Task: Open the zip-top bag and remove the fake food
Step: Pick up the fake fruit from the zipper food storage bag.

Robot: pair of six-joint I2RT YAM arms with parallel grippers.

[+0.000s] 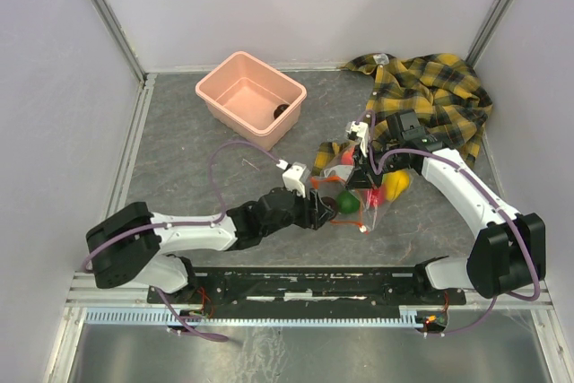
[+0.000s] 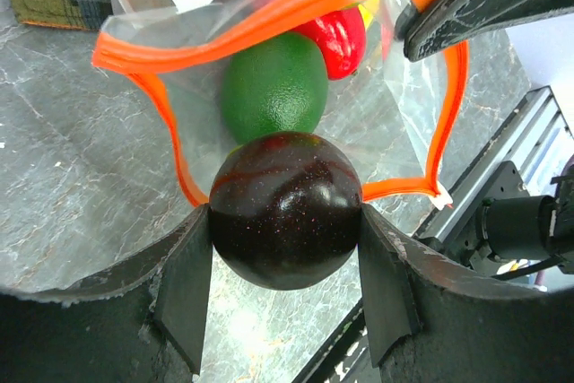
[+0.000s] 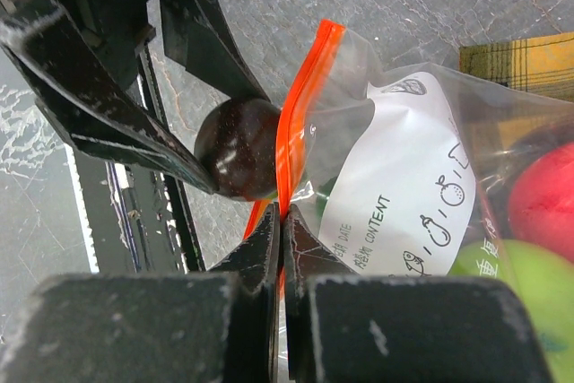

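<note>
The zip-top bag (image 1: pixel 381 187) lies at mid table with its orange-red zip strip (image 2: pixel 269 13) pulled into an open loop. My right gripper (image 3: pixel 281 214) is shut on that strip and holds one lip of the mouth up. My left gripper (image 2: pixel 285 214) is at the mouth, closed on a glossy dark brown round fruit (image 2: pixel 285 208) just outside the strip. Inside the bag a dark green fruit (image 2: pixel 273 87) and a red one (image 2: pixel 339 38) lie behind it. More fake food, red (image 3: pixel 543 195) and light green (image 3: pixel 507 275), shows through the plastic beside the white label (image 3: pixel 408 177).
A pink tub (image 1: pixel 218 71) stands at the back left with one dark piece (image 1: pixel 280 112) inside. A yellow-and-black plaid shirt (image 1: pixel 435 96) is heaped at the back right, just behind the bag. The black base rail (image 1: pixel 314 286) runs along the near edge.
</note>
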